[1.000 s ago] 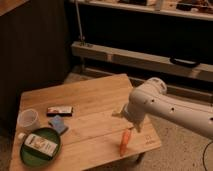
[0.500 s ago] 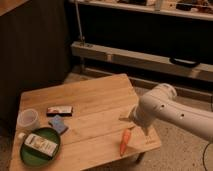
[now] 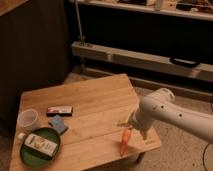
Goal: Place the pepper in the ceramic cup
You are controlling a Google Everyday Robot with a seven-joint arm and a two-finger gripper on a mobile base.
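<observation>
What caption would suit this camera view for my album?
Robot gripper poised right over an orange pepper at the wooden table's near edge, ceramic cup across the table.

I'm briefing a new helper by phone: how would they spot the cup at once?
On the wooden table, look to the end opposite the gripper, which is by the pepper. The cup stands near that edge, next to the green plate; it alone is pale, round and hollow.
</observation>
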